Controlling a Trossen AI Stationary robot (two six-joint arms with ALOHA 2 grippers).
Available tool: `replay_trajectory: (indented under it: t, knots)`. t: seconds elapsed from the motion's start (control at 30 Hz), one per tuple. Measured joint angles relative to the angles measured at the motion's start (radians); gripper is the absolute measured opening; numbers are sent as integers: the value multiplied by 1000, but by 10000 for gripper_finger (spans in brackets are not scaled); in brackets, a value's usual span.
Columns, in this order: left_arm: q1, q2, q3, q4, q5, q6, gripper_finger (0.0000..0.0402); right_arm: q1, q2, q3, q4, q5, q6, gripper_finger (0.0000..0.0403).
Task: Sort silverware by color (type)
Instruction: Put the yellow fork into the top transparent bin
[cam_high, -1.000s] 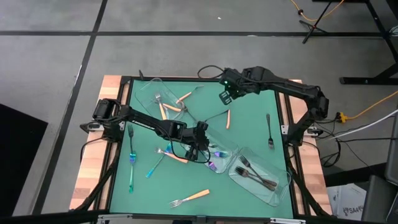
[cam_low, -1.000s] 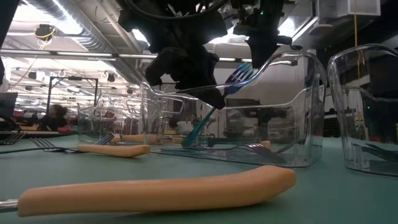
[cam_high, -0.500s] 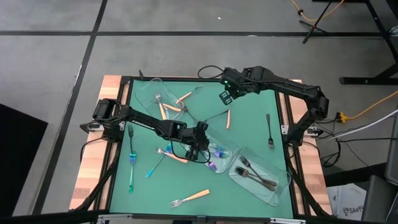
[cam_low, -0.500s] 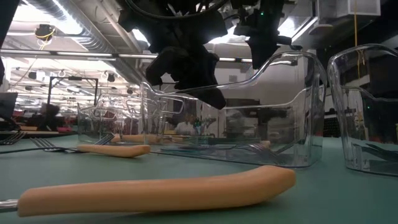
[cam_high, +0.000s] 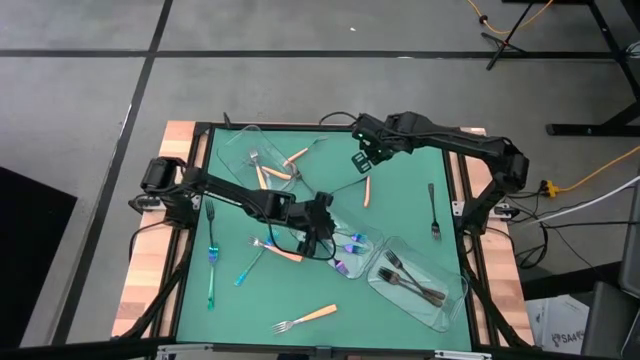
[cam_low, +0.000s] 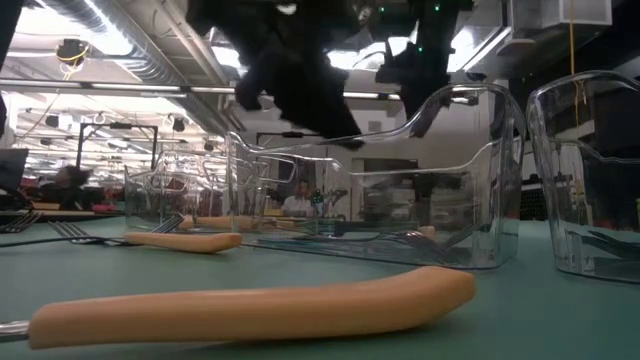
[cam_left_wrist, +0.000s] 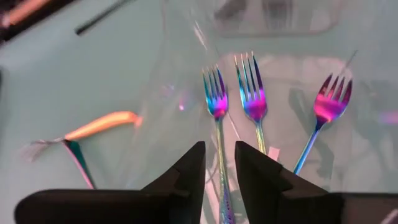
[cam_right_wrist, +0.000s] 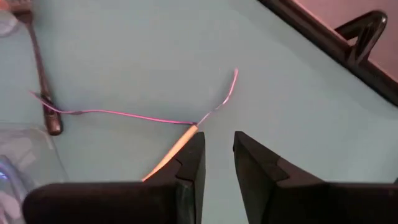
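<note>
My left gripper (cam_left_wrist: 217, 165) hangs over the middle clear tray (cam_high: 372, 240), fingers a little apart and empty; three iridescent forks (cam_left_wrist: 256, 102) lie side by side in it, since that tray collects that colour. My right gripper (cam_right_wrist: 217, 158), narrow gap, holds nothing, above an orange-handled utensil (cam_right_wrist: 177, 145) on the worktop (cam_high: 400, 195).

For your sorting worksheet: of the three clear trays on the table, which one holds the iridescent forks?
The middle tray, directly under the left gripper; the others hold orange-handled or dark forks.
</note>
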Motion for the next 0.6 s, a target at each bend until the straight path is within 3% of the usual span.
replay_trajectory:
  t: [0.27,0.6]
  knots:
    - [18,-137,0,-49,-2,1,82,-34,-1,-123,135,-67,8,76]
    - [154,-358,0,-292,1,0,82,-30,-1,-268,260,-125,71,76]
